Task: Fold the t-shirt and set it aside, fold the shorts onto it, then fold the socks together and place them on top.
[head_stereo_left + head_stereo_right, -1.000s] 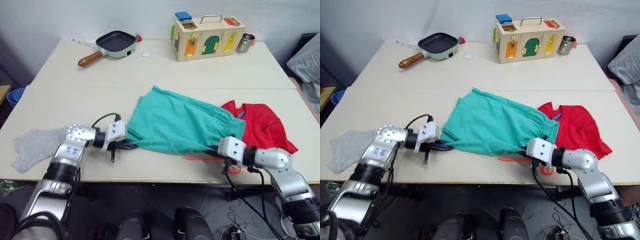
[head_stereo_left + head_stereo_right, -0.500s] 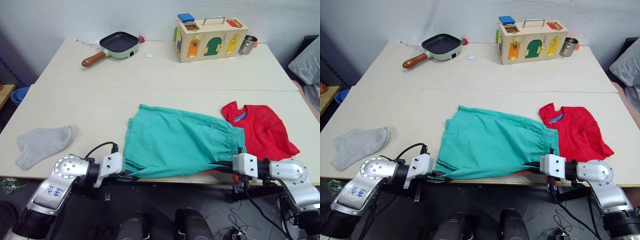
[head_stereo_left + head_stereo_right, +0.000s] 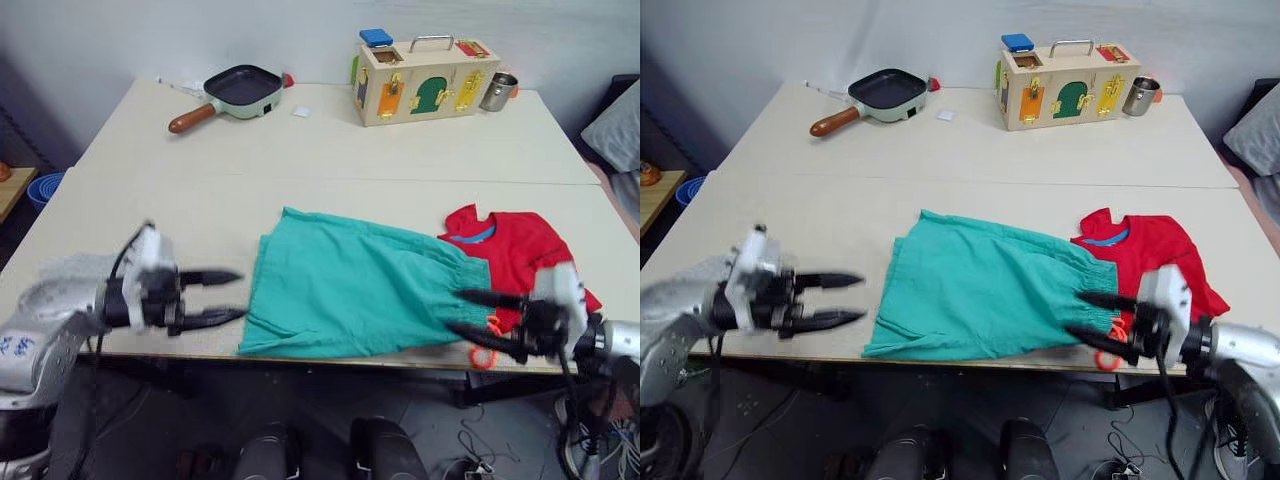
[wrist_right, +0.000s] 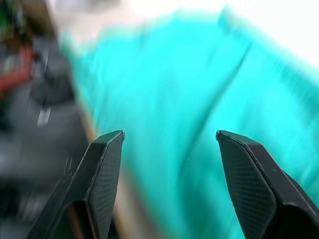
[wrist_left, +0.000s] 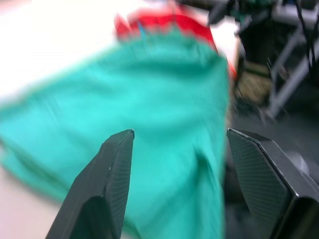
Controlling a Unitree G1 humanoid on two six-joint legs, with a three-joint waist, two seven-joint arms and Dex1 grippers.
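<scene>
At the far side of your table point(image 3: 300, 150) you have a black pan with a wooden handle point(image 3: 232, 88) to the left. To the right stands a wooden latch box point(image 3: 423, 78) with a blue block point(image 3: 377, 37) on top, and a metal cup point(image 3: 497, 90) just beside it.

You see two silver-grey metal arms with rounded joint housings; the left one carries small blue markings. Each ends in a white wrist block and a gripper, left gripper point(image 3: 226, 296) and right gripper point(image 3: 468, 313), with two tapered black textured fingers. Thin black cables run along both.
</scene>
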